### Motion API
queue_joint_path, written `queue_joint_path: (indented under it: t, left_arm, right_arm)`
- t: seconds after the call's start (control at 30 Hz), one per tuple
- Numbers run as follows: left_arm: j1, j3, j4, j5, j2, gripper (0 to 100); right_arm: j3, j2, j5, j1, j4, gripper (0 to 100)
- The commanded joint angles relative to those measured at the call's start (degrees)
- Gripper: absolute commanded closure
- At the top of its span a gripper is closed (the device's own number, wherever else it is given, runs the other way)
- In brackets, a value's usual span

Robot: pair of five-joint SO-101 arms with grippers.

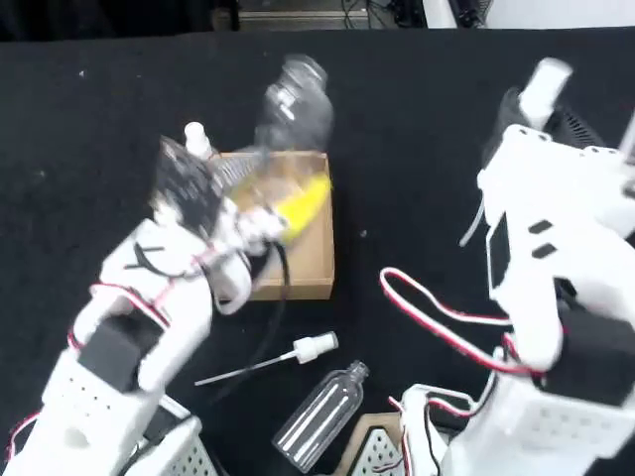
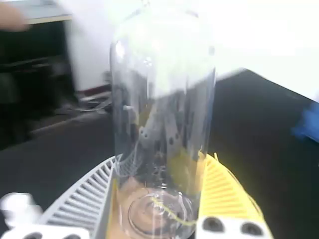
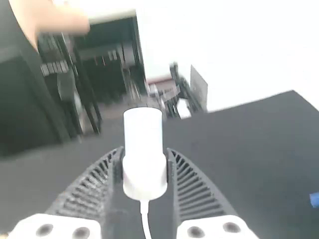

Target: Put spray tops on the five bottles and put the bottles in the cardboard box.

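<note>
Clear bottle (image 2: 162, 99) is clasped in left gripper (image 2: 162, 164); cardboard box (image 1: 298, 288) is set beneath it. Spray top (image 3: 143, 134) is pinched in right gripper (image 3: 144, 152). Black table (image 1: 99, 119) is spread below both; dark racks (image 3: 104, 64), possibly shelving, are seen beyond.

The surface (image 1: 417, 129) is matte black across its full width. Past its far edge, cables (image 1: 369, 12) hang against dark furniture. A white wall (image 3: 239, 50) stands behind the surface and is brightly lit. Dark shelving (image 3: 104, 64) stands beside this wall. A blue object (image 2: 310, 124), too blurred to identify, sits near the surface edge.
</note>
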Motion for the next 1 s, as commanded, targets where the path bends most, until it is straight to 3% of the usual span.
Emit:
queue_joint_path:
  t: [0.0,0.23,0.3,0.53,0.7,0.83,0.97]
  left_arm:
    - [4.7,8.04,-4.4,-0.26,-7.12,97]
    - [5.32,35.03,-34.46,0.18,-15.38,97]
    - [5.23,40.13,-39.56,0.18,-16.79,97]
    - [4.97,44.7,-40.88,0.18,-17.93,97]
    - [5.49,48.84,-42.37,0.18,-18.37,97]
    - [4.88,55.69,-50.11,0.09,-18.37,97]
    - [4.97,59.91,-59.08,-0.18,-17.85,97]
  right_arm:
    - [-8.48,-1.71,-2.73,-3.25,-2.46,98.7]
    - [-10.86,-1.71,-2.29,-11.6,-2.46,98.7]
    - [-11.12,-1.71,-2.29,-12.22,-2.55,98.7]
    - [-10.59,-1.71,-2.73,-13.36,-9.14,98.7]
    - [-10.59,-1.71,-2.64,-22.95,-7.91,98.7]
    - [-10.51,-1.71,-2.29,-29.01,-7.74,98.7]
    - [-10.51,-1.71,-2.2,-30.42,-7.65,98.7]
